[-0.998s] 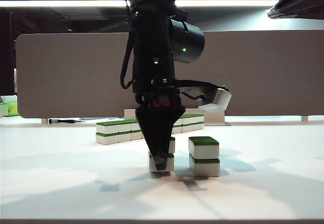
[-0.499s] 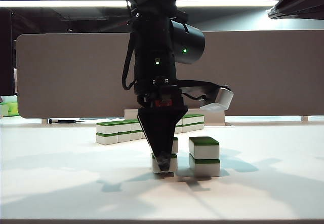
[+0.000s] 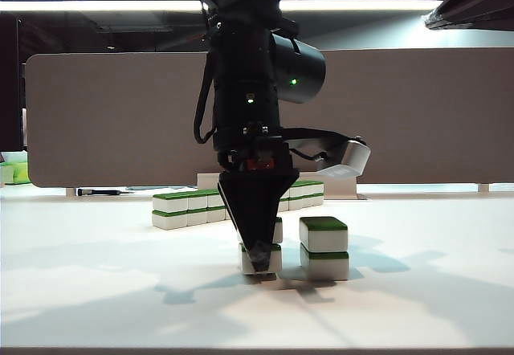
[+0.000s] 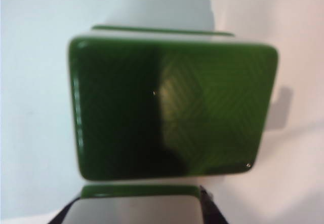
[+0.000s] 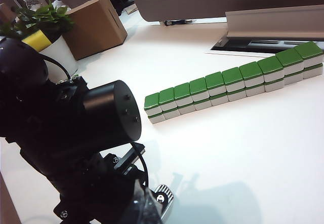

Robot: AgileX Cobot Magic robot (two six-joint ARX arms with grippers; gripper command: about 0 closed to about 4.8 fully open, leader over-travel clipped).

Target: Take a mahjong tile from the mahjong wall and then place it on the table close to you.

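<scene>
White table (image 3: 96, 291) runs back to a grey partition (image 3: 104, 114); the wall (image 3: 189, 207) sits mid-table. Nearer the front edge, the left gripper (image 3: 259, 265) has two stacked tiles down low, jaws seemingly easing apart; release remains. Right gripper raised.

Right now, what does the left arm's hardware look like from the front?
The left arm is matte black, with a black cylindrical wrist housing showing a green LED, loose black cables down its side, and a small red patch above the left pincer, whose black fingers taper to a point. A silver-grey fitting sticks out beside it.
</scene>
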